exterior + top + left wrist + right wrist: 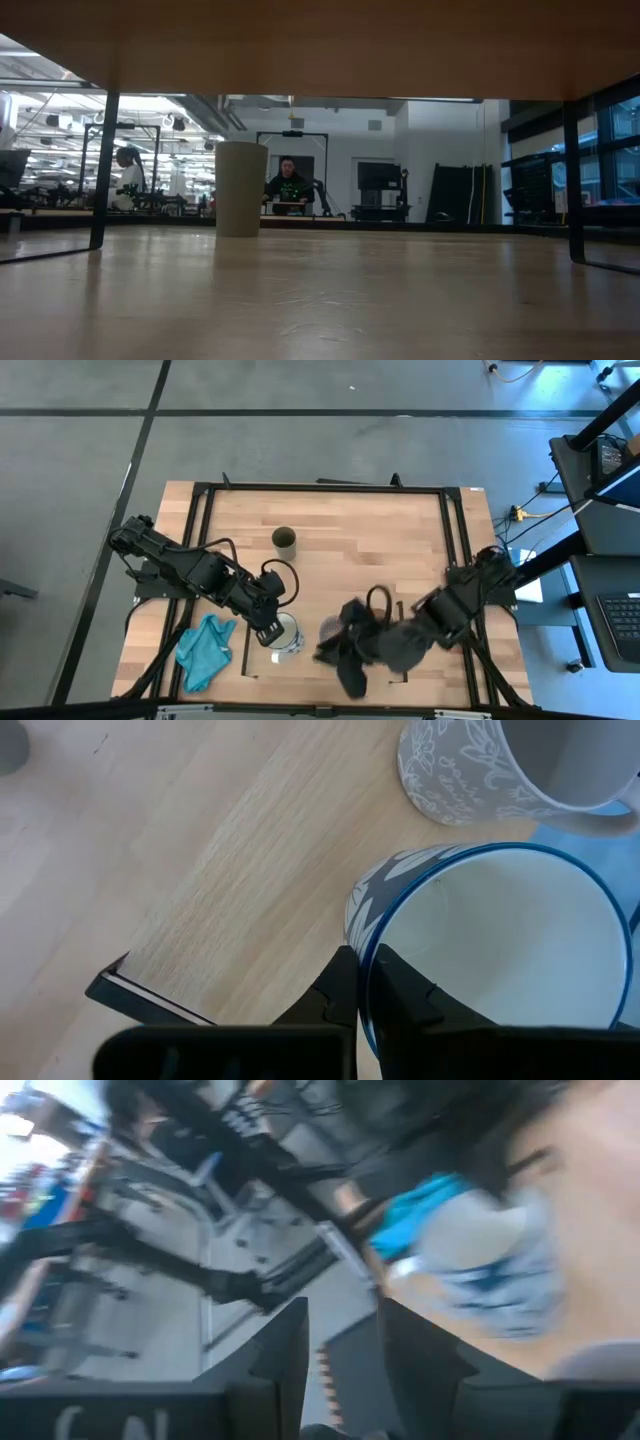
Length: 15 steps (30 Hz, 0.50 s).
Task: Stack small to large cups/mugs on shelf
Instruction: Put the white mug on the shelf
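In the high view the white mug (287,636) with a blue rim stands on the light-wood shelf (320,672) near the table's near edge. The grey patterned mug (330,628) stands just to its right. My left gripper (270,626) is shut on the white mug's rim. My right gripper (335,652) hovers open beside the grey mug and holds nothing; its wrist view is blurred. The dark olive cup (284,540) stands alone toward the far side of the table and also shows as a cup (241,188) in the low view. The wooden long-handled cup is out of view. My left gripper pinches the white mug's wall at the blue rim (362,982), with one finger (335,995) outside and the other finger (405,1000) inside the mug. It comes from above, slanting in from the table's left. The mug is upright; whether its base rests on the shelf, I cannot tell.
A teal cloth (205,650) lies crumpled at the near left corner, left of the shelf's black rail (246,658). Black frame rails (455,550) run along the tabletop's sides. People and benches show in the room behind (290,185).
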Tool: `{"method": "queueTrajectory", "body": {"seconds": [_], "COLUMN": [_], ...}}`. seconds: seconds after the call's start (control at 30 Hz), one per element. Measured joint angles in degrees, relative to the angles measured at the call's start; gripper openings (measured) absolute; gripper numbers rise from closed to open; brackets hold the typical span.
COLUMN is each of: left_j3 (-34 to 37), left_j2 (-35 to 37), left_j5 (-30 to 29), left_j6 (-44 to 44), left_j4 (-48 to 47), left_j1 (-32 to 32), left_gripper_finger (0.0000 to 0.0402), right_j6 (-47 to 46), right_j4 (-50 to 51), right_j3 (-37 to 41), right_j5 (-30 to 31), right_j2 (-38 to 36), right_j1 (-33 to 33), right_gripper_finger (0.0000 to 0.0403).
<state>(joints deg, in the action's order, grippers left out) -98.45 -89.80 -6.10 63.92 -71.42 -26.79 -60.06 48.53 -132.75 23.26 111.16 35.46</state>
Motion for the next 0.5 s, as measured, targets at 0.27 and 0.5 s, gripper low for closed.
{"method": "queueTrajectory", "body": {"seconds": [0.27, 0.5], "left_j3": [0.0, 0.0], "left_j2": [0.0, -0.15], "left_j5": [-0.5, -1.29], "left_j6": [-2.82, -3.69], "left_j4": [-0.89, -2.73], "left_j1": [-0.36, -2.03], "left_gripper_finger": [0.0006, 0.0006], "right_j6": [-5.32, -11.08], "right_j4": [-9.76, -14.49], "right_j3": [0.07, 0.07], "right_j5": [1.19, 5.53], "right_j2": [4.97, 8.93], "right_j1": [3.31, 6.29], "right_gripper_finger": [0.0123, 0.0123]}}
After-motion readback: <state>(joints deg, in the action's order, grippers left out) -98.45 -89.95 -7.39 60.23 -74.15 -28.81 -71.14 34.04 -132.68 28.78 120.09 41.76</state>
